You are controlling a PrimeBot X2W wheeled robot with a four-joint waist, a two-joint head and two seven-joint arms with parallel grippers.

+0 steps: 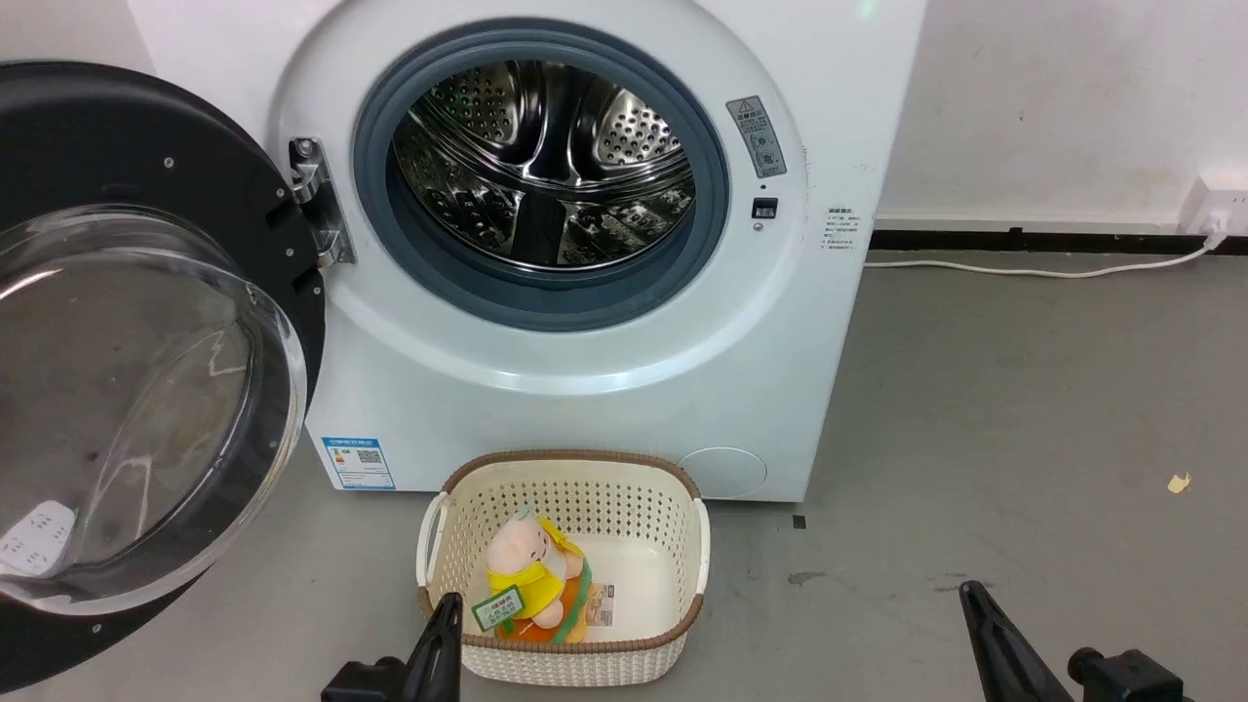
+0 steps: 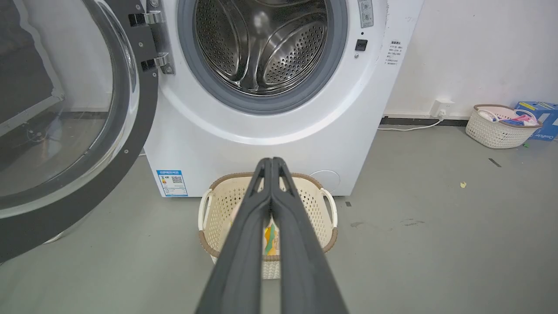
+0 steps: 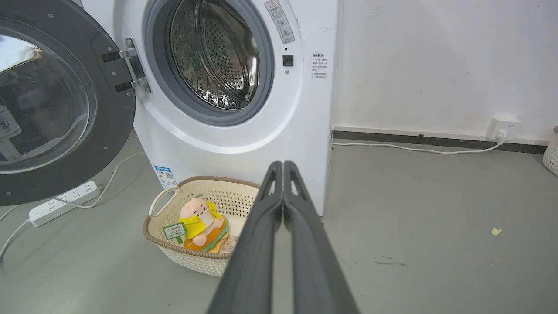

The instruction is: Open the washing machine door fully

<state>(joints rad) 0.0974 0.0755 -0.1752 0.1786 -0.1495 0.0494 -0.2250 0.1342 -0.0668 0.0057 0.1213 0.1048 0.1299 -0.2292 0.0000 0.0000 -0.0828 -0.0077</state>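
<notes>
Grey floor, white wall. The washer stands at the floor's back edge, its door swung wide left. A basket with a toy sits just before it. Left wrist view: a second basket by the wall. Right wrist view: a power strip under the door. Left tool and right tool are pressed together, empty.

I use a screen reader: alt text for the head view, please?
The washing machine door stands wide open, left of the washing machine and its steel drum. A cream basket with a plush toy sits before it.
</notes>
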